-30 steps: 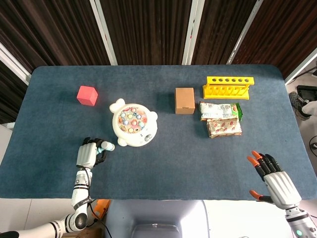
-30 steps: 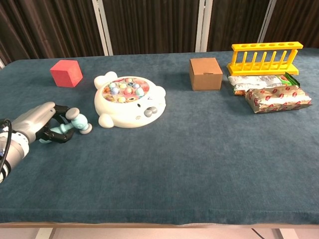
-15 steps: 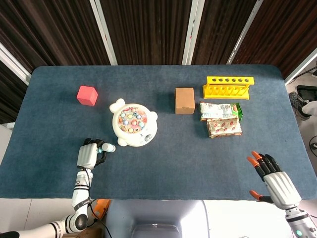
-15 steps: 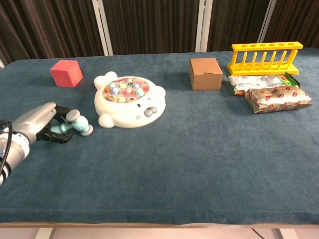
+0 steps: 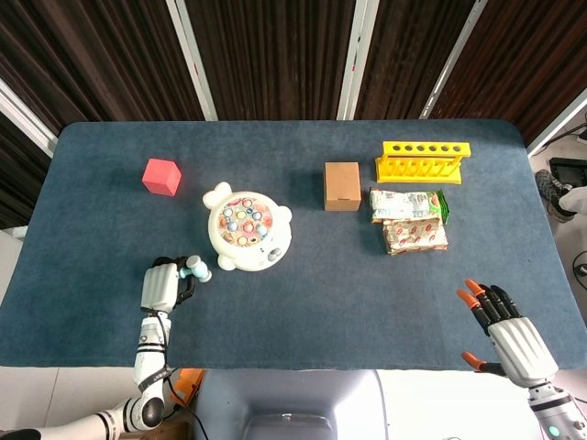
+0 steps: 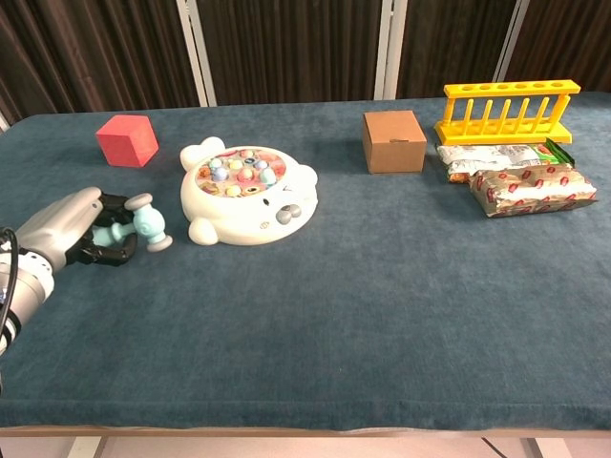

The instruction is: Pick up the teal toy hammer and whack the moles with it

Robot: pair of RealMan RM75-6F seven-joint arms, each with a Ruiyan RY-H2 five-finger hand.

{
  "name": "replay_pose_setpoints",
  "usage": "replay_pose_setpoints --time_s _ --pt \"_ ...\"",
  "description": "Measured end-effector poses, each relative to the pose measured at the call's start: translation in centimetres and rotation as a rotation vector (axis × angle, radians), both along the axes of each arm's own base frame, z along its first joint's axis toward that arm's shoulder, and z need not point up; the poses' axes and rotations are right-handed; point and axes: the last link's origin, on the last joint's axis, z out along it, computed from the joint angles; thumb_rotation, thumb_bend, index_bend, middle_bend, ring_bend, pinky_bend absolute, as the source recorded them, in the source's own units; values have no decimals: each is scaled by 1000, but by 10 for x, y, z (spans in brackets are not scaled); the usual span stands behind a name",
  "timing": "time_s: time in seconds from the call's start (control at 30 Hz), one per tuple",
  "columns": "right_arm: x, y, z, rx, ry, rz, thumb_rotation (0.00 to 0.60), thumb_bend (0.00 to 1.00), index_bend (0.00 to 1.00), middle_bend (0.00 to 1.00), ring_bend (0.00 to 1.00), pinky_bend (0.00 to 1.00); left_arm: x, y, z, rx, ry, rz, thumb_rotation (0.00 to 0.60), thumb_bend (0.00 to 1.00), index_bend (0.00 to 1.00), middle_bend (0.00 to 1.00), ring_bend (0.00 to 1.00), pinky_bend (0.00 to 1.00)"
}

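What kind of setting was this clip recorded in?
Probably a lab or robot data-collection room, not a home: a blue-covered table before dark slatted wall panels, set with unrelated props such as a yellow test-tube rack, a cardboard box and a whack-a-mole toy.

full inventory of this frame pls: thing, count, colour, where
toy hammer: 1, teal with grey head ends, near-left of table, held by the left hand
whack-a-mole toy: 1, white, bear-shaped, with multicoloured moles, left of centre
cube: 1, red, far left
cardboard box: 1, brown, centre, far side
test tube rack: 1, yellow, far right, no tubes visible in it
snack packets: 2, one white and green, one brown and red, side by side in front of the rack
table: 1, dark blue cloth top
left hand: 1, grey, grips the hammer's handle
right hand: 1, grey with orange fingertips, fingers spread, holds nothing, near-right edge
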Motion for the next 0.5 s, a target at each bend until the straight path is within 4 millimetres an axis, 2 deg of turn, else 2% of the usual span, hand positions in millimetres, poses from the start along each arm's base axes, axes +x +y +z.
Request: replay_pose_setpoints --time_s 0.1,0.37,0.47,0.5 --pt "0 0 0 2 0 1 600 309 0 0 0 0 2 -1 2 43 6 -22 600 761 671 637 516 340" --pt "0 1 0 4 2 1 600 309 0 0 0 0 7 -5 10 160 12 -109 600 790 675 674 555 407" --pt "0 1 -1 4 3 2 600 309 0 0 0 0 9 -8 14 204 26 -150 600 811 694 729 618 567" --pt "0 1 -1 5 3 2 600 309 0 0 0 0 9 -8 16 219 32 -163 600 819 713 771 674 687"
